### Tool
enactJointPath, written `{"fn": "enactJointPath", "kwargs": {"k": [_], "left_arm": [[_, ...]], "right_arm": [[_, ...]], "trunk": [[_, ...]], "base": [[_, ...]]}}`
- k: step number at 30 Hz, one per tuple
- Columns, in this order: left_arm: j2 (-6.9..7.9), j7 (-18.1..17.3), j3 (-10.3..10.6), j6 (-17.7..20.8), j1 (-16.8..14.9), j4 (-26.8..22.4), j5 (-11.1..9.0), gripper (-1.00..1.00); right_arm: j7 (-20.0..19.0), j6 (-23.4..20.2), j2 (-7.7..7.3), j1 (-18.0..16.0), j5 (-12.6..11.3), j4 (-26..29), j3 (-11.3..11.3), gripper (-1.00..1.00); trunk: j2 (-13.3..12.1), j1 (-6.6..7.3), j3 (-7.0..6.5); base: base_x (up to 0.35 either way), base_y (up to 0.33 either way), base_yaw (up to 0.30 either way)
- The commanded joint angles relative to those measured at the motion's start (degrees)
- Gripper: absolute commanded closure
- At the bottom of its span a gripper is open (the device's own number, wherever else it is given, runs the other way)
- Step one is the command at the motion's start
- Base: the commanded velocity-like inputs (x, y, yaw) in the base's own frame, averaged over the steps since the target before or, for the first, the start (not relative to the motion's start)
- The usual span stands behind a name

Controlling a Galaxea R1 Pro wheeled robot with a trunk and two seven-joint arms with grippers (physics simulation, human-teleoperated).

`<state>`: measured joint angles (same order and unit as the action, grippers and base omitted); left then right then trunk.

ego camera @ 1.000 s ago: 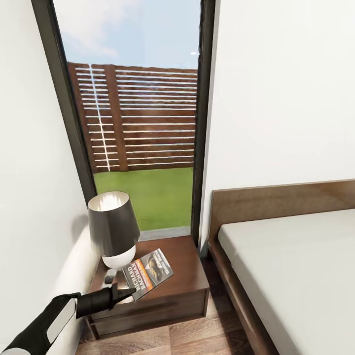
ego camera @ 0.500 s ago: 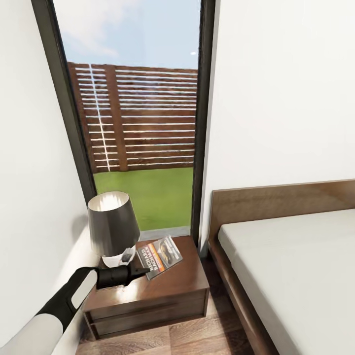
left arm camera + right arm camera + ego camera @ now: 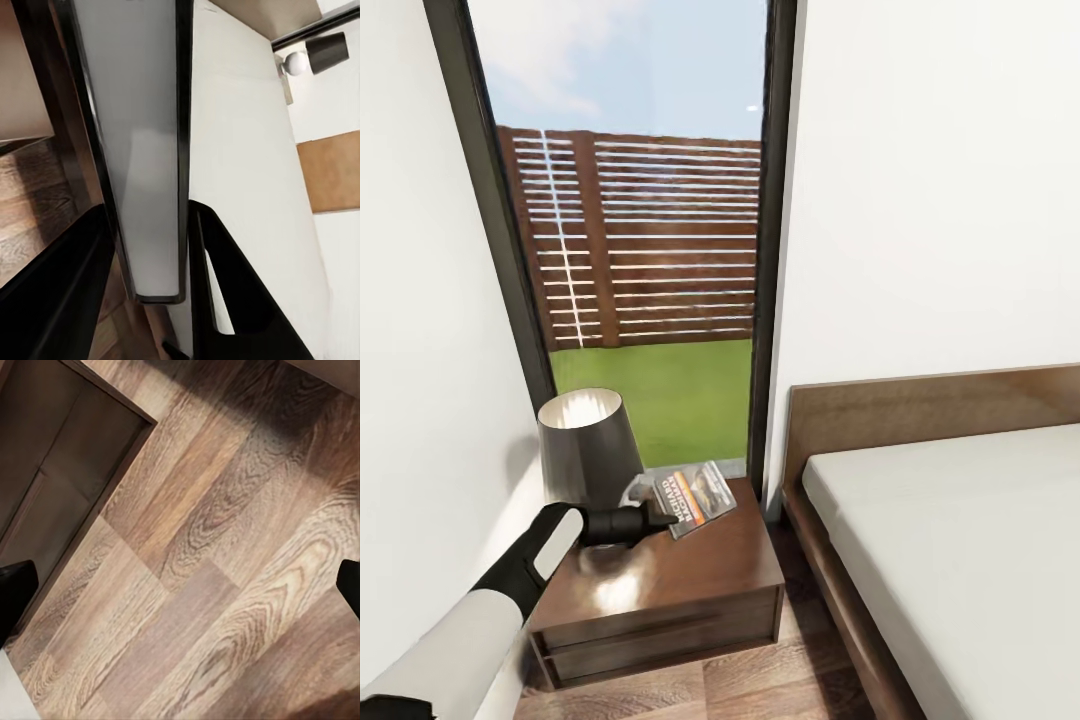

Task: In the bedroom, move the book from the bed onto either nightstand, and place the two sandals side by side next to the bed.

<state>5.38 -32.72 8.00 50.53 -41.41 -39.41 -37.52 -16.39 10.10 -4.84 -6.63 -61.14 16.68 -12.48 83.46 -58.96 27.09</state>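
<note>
Book (image 3: 695, 497) clamped edge-on between left gripper (image 3: 656, 519) fingers (image 3: 225, 300), held tilted over the nightstand (image 3: 690, 575) beside the lamp (image 3: 588, 450) — not yet laid down. Right gripper (image 3: 180, 585) fingers spread wide above plank floor (image 3: 225, 547). Bed (image 3: 960, 540) bare. Sandals step untouched, by judgement.
</note>
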Motion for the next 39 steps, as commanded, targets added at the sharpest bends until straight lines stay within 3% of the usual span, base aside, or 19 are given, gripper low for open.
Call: {"fn": "enactJointPath", "kwargs": {"k": [1,6,11,18,39], "left_arm": [[-0.37,0.5,0.1,0.3,-0.4,0.2,0.0,1.0],[-2.75,4.6,0.1,0.8,-3.8,4.3,0.0,1.0],[-3.64,5.9,0.2,0.4,-6.4,9.1,0.1,1.0],[-3.66,6.3,0.2,-0.1,-7.6,11.4,0.2,1.0],[-3.25,5.8,0.1,-0.3,-7.8,11.1,0.2,1.0]], "right_arm": [[-0.2,0.2,-0.03,0.0,-0.6,-0.1,-0.5,-1.0],[-0.1,0.3,0.0,0.0,-0.8,-0.1,-0.3,-1.0],[-0.1,0.5,0.0,0.0,-0.8,-0.1,-0.2,-1.0],[-0.1,0.6,0.01,0.0,-0.6,-0.1,-0.3,-1.0],[-2.2,0.5,-0.21,0.0,-0.9,-0.1,-0.2,-1.0]], "trunk": [[0.0,0.0,0.06],[0.0,0.0,0.06],[0.0,0.0,0.06],[0.0,0.0,0.06],[0.0,0.0,0.06]], "base": [[0.0,0.0,0.0],[0.0,0.0,0.0],[0.0,0.0,0.0],[0.0,0.0,0.0],[0.0,0.0,0.0]]}}
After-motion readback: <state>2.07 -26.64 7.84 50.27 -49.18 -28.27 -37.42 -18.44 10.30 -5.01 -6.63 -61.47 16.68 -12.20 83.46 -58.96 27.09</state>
